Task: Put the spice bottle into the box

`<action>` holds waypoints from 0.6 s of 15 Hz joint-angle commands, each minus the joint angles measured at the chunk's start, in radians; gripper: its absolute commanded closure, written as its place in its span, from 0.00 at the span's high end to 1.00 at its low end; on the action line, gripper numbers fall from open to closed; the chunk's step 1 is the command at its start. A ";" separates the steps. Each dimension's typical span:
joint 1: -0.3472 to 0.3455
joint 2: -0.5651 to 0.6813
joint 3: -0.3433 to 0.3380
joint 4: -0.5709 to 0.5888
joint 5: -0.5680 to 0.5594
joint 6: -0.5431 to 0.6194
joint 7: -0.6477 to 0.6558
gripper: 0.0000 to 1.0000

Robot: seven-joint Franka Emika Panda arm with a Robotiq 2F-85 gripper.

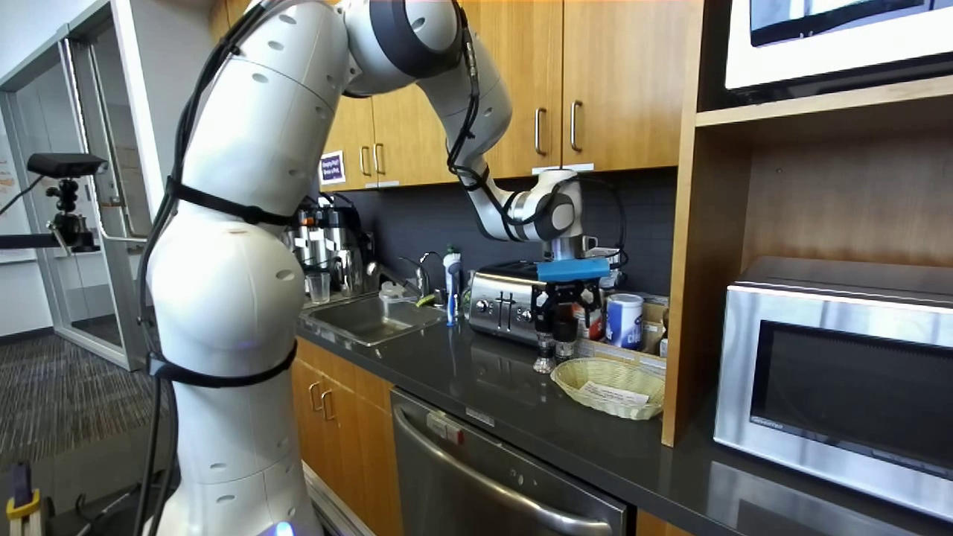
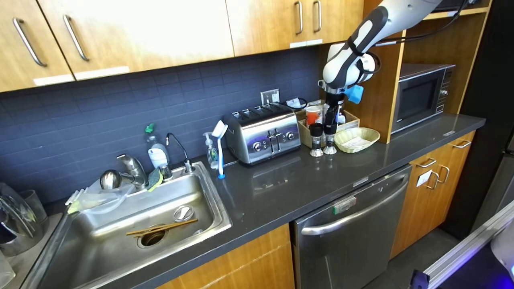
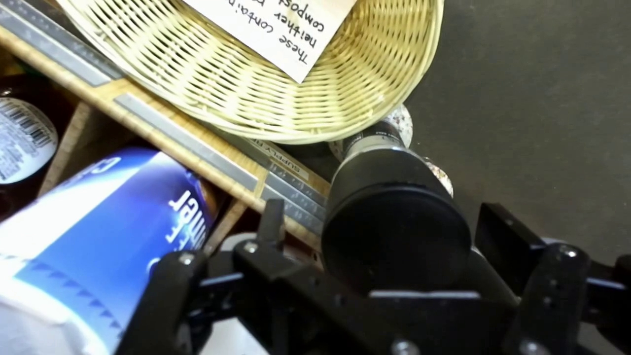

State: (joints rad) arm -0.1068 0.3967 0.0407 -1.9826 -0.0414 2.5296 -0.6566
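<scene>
In an exterior view, the white arm (image 1: 223, 253) is set nearest, followed by the steel dishwasher (image 1: 447, 499) and the silver microwave (image 1: 841, 380). Farther back on the dark table (image 1: 521, 406), the shallow woven basket (image 1: 584, 370) is placed, a paper note (image 1: 614, 392) laid inside it. Just beside the basket, the spice bottle (image 2: 330, 140) is stood upright, its black cap (image 3: 394, 197) on top; a second bottle (image 2: 316, 142) of the same kind is stood next to it, and whether the two are touching cannot be told. Over them the end effector (image 3: 382, 217) is pointed downward with its fingers (image 3: 505, 236) spread wide; in the wrist view the spice bottle's cap is seen between them, with a gap shown on one side. Behind, several containers are held by a wooden organizer (image 3: 59, 76), among them a blue can (image 1: 624, 321), and a steel toaster (image 1: 495, 298) is set alongside. The background is closed off by a dark tiled wall (image 1: 402, 223).
</scene>
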 commanded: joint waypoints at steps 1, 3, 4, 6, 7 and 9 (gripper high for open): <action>-0.011 0.017 0.011 0.019 -0.014 0.008 -0.014 1.00; -0.014 0.019 0.014 0.018 -0.010 0.017 -0.021 0.73; -0.013 0.019 0.014 0.018 -0.011 0.016 -0.022 0.68; -0.014 0.018 0.015 0.017 -0.009 0.019 -0.024 0.53; -0.014 0.018 0.016 0.018 -0.009 0.017 -0.024 0.46; -0.014 0.018 0.017 0.018 -0.008 0.018 -0.025 0.40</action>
State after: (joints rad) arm -0.1069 0.4065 0.0438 -1.9759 -0.0414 2.5339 -0.6635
